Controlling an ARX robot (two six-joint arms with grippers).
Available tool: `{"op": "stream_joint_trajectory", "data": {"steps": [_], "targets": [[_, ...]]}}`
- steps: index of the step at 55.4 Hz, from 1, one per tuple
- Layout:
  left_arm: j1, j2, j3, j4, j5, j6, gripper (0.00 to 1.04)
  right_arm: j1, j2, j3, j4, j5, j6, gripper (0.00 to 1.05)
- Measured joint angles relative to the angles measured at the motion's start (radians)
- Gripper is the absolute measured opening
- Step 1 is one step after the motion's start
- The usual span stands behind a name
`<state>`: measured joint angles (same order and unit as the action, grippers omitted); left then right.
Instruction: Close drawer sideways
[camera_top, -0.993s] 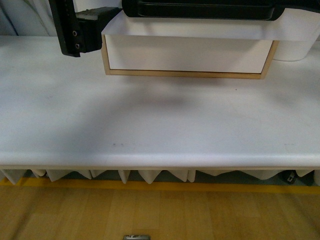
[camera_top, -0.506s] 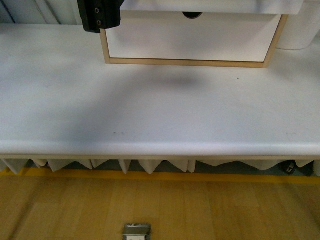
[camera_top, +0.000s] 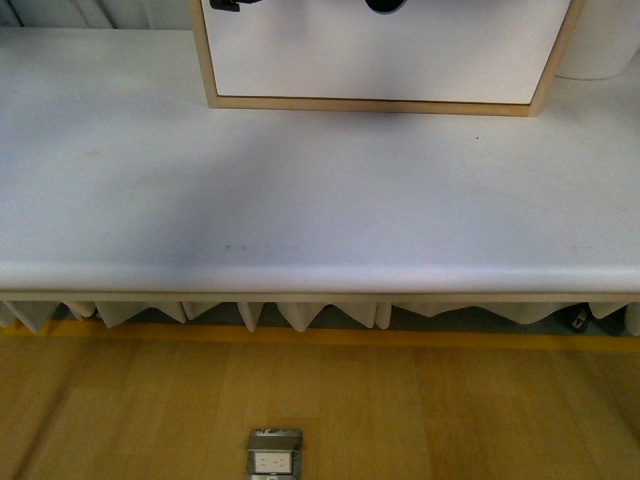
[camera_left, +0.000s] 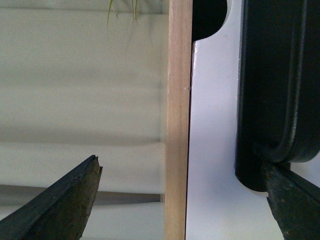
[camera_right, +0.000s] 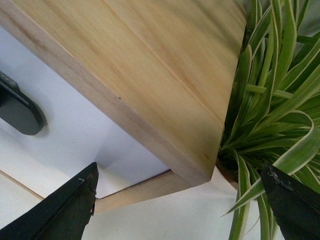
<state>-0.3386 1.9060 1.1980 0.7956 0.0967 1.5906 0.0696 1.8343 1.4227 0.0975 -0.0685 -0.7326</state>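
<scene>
In the left wrist view the drawer (camera_left: 212, 130) shows as a white front with a long black bar handle (camera_left: 280, 80) in a black recess and a dark notch (camera_left: 210, 17) at its edge. It lies next to the cabinet's pale wood frame edge (camera_left: 177, 120). My left gripper (camera_left: 178, 165) is open; one finger (camera_left: 65, 205) is off the cabinet's side and the other finger (camera_left: 292, 205) is over the handle's end. My right gripper (camera_right: 178, 169) is open and empty beside the cabinet's wooden side (camera_right: 150, 75). The recess end (camera_right: 20, 112) shows there.
The wood-framed cabinet (camera_top: 370, 103) stands at the back of the white table (camera_top: 320, 200); only a white front panel (camera_top: 400, 55) shows there. A striped green plant (camera_right: 280, 100) stands close to the cabinet's side, by my right gripper. A white tub (camera_top: 610, 40) is at the back right.
The handled drawer front that overhung the top of the front view has receded out of that picture. The left gripper has gone up, almost out of view. The whole scene sits higher.
</scene>
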Motion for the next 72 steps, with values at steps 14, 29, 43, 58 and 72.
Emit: {"op": "stream_joint_trajectory", "data": {"steps": [14,29,43,58,72], "targets": [[-0.003,0.04,0.051,-0.004,-0.005,-0.004,0.98,-0.013,0.018,0.01,0.017,-0.016,0.025,0.95],[-0.005,0.012,-0.001,0.037,-0.014,-0.034,0.98,-0.015,-0.025,-0.048,0.033,-0.043,0.068,0.95],[-0.012,-0.137,-0.191,0.108,-0.058,-0.14,0.98,-0.017,-0.202,-0.241,0.088,-0.066,0.119,0.95],[0.018,-0.406,-0.441,0.127,-0.235,-0.437,0.98,0.003,-0.502,-0.531,0.193,-0.025,0.215,0.95],[0.106,-0.826,-0.801,-0.063,-0.393,-0.825,0.98,0.035,-0.866,-0.856,0.22,0.098,0.364,0.95]]}}
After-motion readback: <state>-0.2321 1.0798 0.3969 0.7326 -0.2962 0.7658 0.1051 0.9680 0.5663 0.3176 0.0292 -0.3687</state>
